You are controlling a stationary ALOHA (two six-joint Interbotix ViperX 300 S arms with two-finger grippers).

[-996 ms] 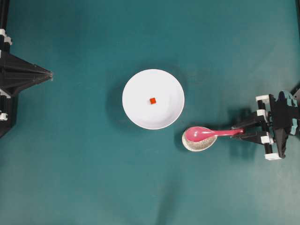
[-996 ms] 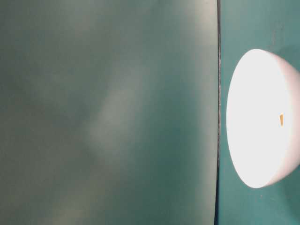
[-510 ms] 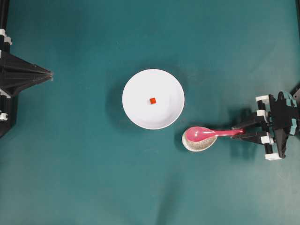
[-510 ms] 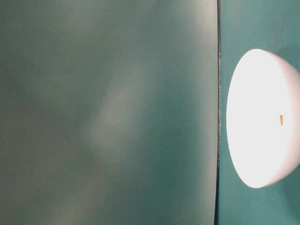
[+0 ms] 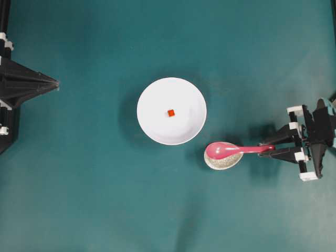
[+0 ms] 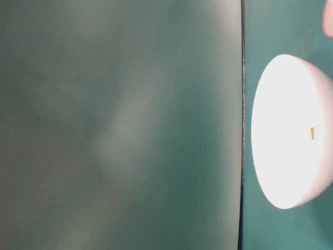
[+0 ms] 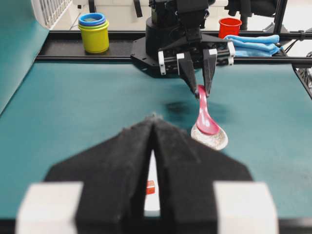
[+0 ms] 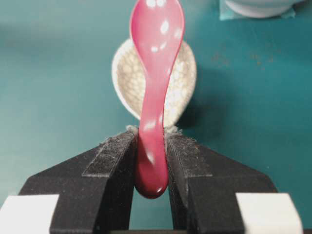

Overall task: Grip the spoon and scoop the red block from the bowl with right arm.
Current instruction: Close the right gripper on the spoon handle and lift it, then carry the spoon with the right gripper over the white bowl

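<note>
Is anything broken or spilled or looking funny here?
No, nothing stands out. The red block sits inside the white bowl, and the right gripper holds the pink spoon over the small speckled dish.

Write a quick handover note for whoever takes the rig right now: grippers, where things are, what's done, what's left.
Right gripper: shut on the spoon handle; scoop above the speckled dish.
Left gripper: shut, holding nothing, at the table's left side.
Red block: in the white bowl, near its centre.
Done: spoon gripped.
Left: carry spoon to bowl and scoop the block.
</note>
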